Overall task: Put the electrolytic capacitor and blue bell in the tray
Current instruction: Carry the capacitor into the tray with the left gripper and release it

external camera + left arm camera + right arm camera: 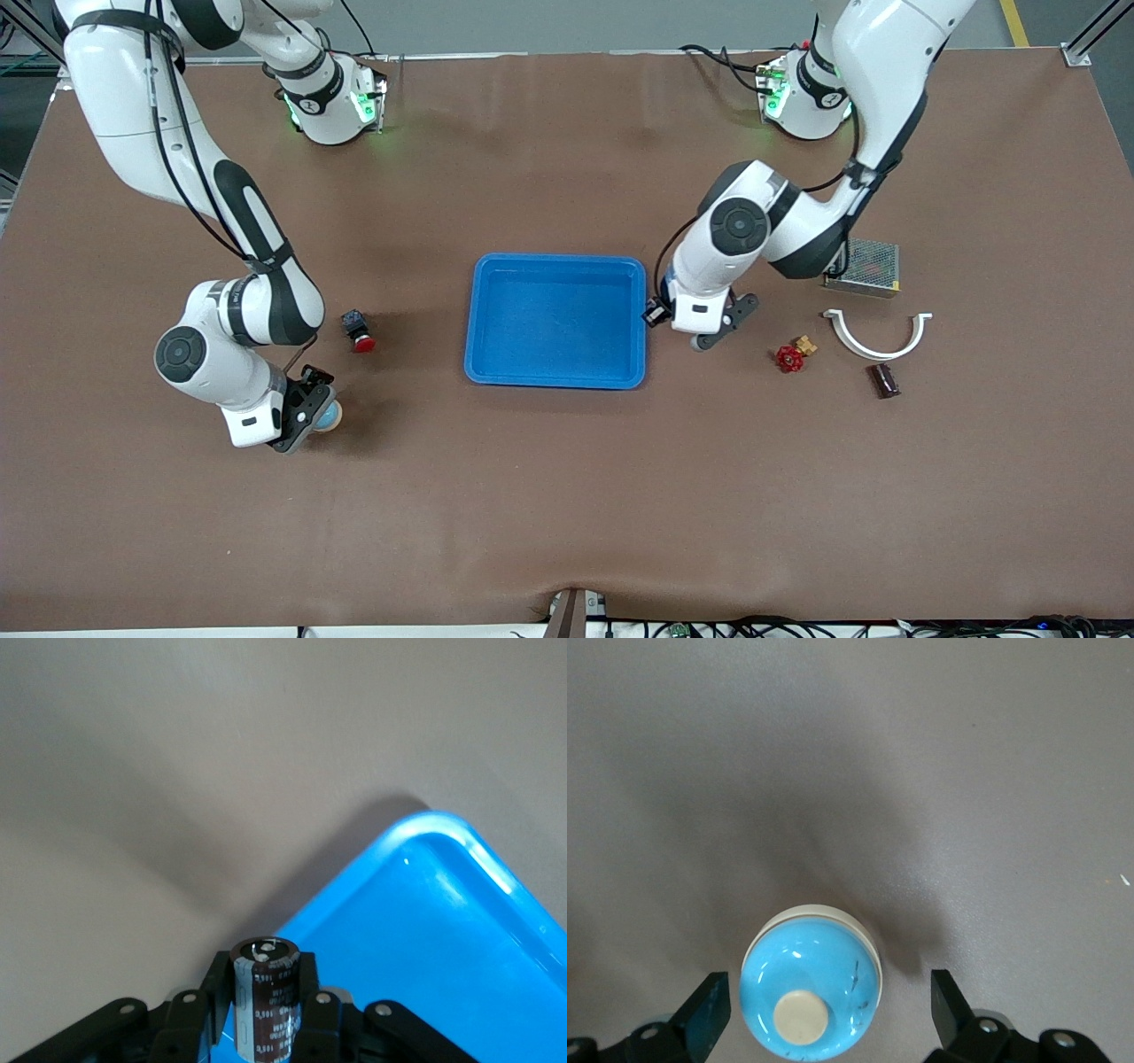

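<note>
two arms at work over the brown table (567,496). nearest the front camera, at the right arm's end, the right gripper (312,418) is down low around the blue bell (330,415); its fingers (707,1017) stand wide apart with the bell (811,994) between them, clear of both pads, sitting upright on the table, cream button on top. nothing gripped there.

a little farther from the camera, beside that arm's wrist, a small black switch with a red button (357,331) lies on the table, apart from the bell.

mid-table sits the tray (483,292), bright blue, nothing in it. the left gripper (706,341) hangs just beside the tray's edge toward the left arm's end, fingers (321,1017) clamped shut on the electrolytic capacitor (264,1001), a dark can held upright, terminals showing on its top. in the left wrist view a tray corner (443,828) lies under and past the capacitor.

toward the left arm's end, well apart from the tray: a dark brown cylinder (883,380), a red-handled brass valve (794,355), a white curved clip (875,337), then farther still a metal mesh box (864,268) partly under the left arm's elbow.
</note>
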{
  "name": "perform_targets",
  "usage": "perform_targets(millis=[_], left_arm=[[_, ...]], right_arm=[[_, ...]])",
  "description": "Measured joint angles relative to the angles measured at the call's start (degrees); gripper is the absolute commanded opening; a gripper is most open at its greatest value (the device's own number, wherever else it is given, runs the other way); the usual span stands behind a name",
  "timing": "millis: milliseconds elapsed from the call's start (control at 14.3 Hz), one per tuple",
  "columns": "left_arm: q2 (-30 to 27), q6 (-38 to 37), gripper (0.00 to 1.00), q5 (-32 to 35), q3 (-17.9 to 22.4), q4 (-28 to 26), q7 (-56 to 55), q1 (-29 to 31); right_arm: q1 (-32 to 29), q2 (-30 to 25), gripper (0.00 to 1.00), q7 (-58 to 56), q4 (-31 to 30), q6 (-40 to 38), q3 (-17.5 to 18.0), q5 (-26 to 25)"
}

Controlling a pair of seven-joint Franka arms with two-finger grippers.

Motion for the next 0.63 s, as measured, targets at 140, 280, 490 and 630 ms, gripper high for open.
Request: perform_targets(millis=[140,280,490,630], left_arm=[[2.4,0.0,0.00,0.5,0.1,1.7,-5.9,-2.1],[4.7,0.0,0.00,0.8,0.1,3.2,-11.5,-3.9],[7.6,0.0,0.00,1.6,0.3,4.6,-17.6,-5.8],[8.9,0.0,0.08,2.6,1.5,4.9,-20.6,-7.3]], right_arm=[[0.0,0.0,1.00,-0.2,0.0,0.0,0.0,0.0],[0.0,0.0,0.75,-0.4,0.0,0.1,0.0,0.0],[0.0,0.0,0.42,-0.4,0.0,0.1,0.0,0.0],[0.1,0.0,0.29,-0.4,0.1,0.0,0.1,0.0]])
